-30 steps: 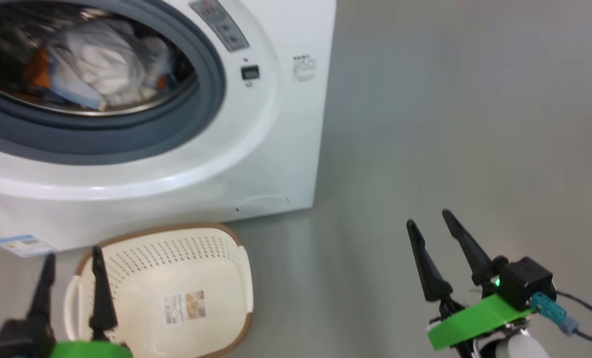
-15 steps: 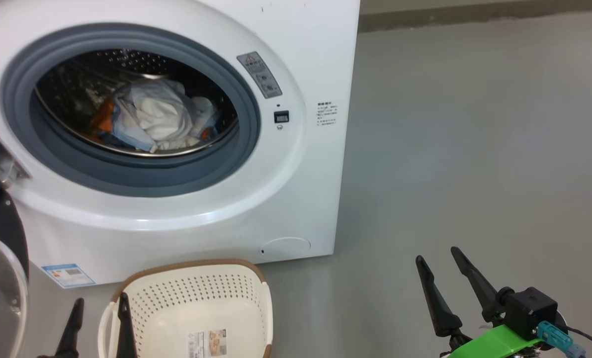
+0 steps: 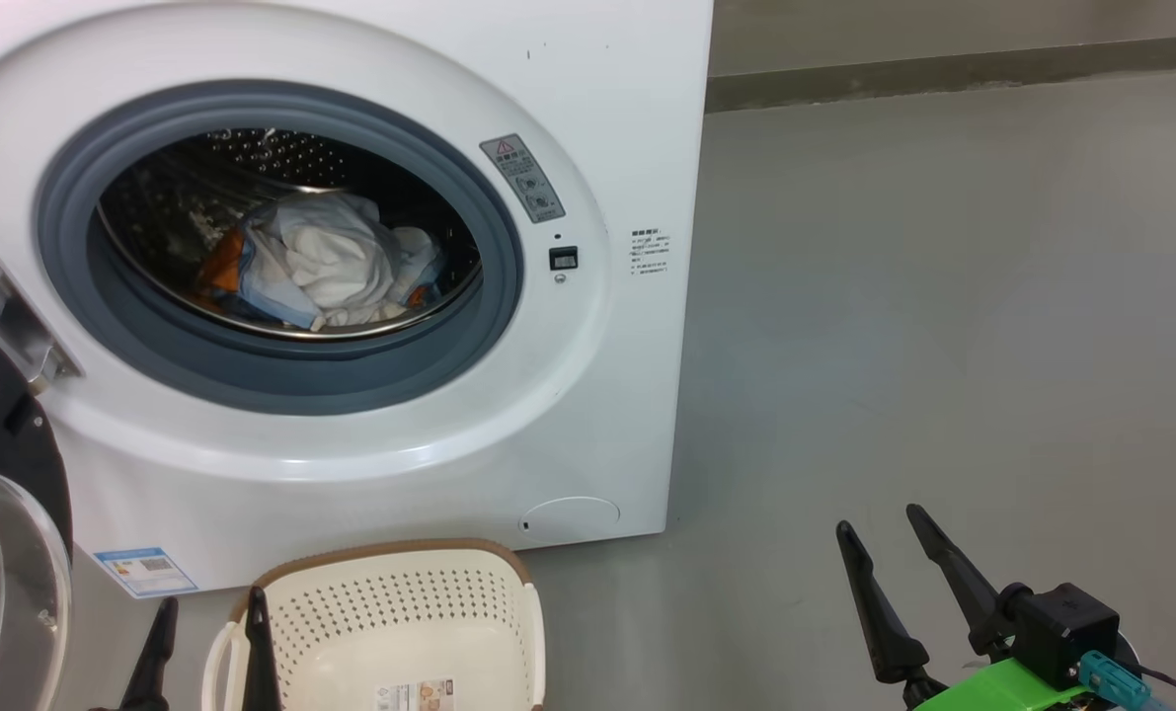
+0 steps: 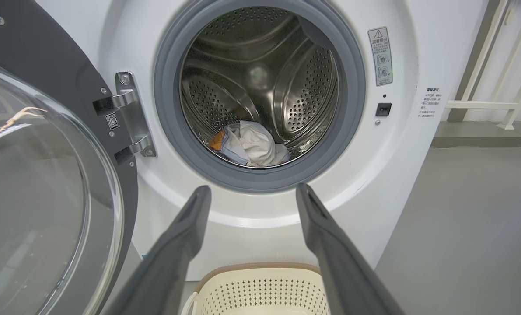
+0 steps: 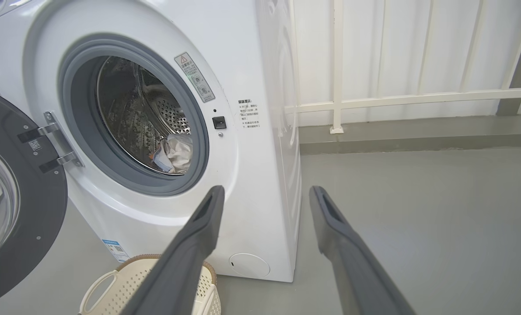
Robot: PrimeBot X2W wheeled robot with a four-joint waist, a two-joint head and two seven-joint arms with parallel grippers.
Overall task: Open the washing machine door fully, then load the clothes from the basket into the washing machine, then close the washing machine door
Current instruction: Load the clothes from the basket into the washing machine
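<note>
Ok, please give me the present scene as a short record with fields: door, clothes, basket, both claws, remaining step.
washing machine door: open, swung left on its hinge
clothes: inside the washing machine drum
basket: on the floor before the machine, no clothes seen in it
left claw: open, empty, at the basket's left side
right claw: open, empty, over bare floor
remaining step: close the door

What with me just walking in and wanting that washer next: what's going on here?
A two-armed robot is loading laundry. The clothes lie inside the washing machine, the basket looks empty, and the washing machine door stands open on the left. The left gripper and right gripper are open, holding nothing. Closing the door is what remains.
</note>
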